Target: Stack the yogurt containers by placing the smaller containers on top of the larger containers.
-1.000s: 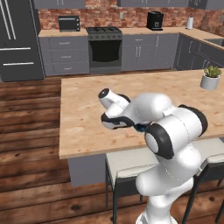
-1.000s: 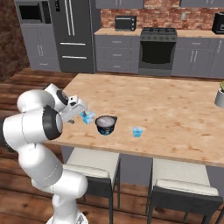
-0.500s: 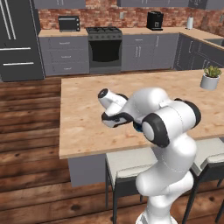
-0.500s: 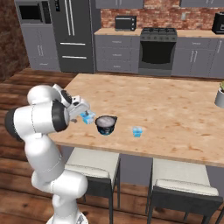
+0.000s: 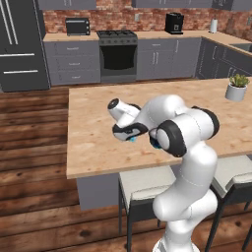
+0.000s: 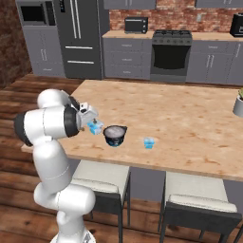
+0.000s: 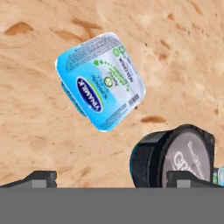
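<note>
- Two small light-blue yogurt cups sit on the wooden island counter (image 6: 190,118) — one (image 6: 95,127) just below the gripper (image 6: 91,119), the other (image 6: 149,143) well apart to the right of the dark tub (image 6: 115,135).
- The gripper's jaws are spread wide with nothing between them, hovering above the near cup (image 7: 101,82).
- In the hand view that cup's white-blue lid faces the camera — the dark tub (image 7: 175,157), with its pale grey top, stands close beside it.
- A white plant pot (image 5: 236,88) stands at the counter's far right.
</note>
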### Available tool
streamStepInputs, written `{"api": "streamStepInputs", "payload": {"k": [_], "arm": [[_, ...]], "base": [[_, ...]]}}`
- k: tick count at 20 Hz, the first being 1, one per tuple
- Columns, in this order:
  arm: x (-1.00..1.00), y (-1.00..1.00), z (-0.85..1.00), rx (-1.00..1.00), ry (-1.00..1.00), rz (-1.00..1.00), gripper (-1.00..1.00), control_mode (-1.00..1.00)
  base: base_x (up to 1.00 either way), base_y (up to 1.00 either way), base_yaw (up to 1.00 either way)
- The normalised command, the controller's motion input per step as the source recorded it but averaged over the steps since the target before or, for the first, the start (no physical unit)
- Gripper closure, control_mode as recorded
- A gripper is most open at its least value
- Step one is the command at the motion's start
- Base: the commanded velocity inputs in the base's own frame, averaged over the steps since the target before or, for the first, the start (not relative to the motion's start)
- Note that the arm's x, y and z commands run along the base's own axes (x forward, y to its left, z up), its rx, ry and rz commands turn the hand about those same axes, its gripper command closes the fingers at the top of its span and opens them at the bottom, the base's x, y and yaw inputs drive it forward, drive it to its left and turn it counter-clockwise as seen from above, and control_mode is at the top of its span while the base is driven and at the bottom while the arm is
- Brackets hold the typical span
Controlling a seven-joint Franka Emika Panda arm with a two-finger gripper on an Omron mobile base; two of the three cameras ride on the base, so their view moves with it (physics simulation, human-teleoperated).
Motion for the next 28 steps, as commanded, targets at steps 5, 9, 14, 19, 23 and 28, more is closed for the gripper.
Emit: {"api": "streamStepInputs", "payload": {"k": [5,9,14,19,23,28], "arm": [[0.09,0.09,-0.06,0.00,0.00,-0.02,-1.00,-1.00],[0.03,0.01,-0.18,0.00,-0.05,-0.01,-1.00,-1.00],[0.16,0.00,-0.21,0.00,-0.06,-0.01,-1.00,-1.00],[0.26,0.00,-0.24,-0.01,-0.07,-0.01,-1.00,-1.00],[0.27,0.00,-0.15,-0.01,-0.03,-0.02,-1.00,-1.00],[0.22,0.01,-0.10,-0.02,-0.02,-0.02,-1.00,-1.00]], "base": [[0.00,0.00,0.00],[0.00,0.00,0.00],[0.00,0.00,0.00],[0.00,0.00,0.00],[0.00,0.00,0.00],[0.00,0.00,0.00]]}}
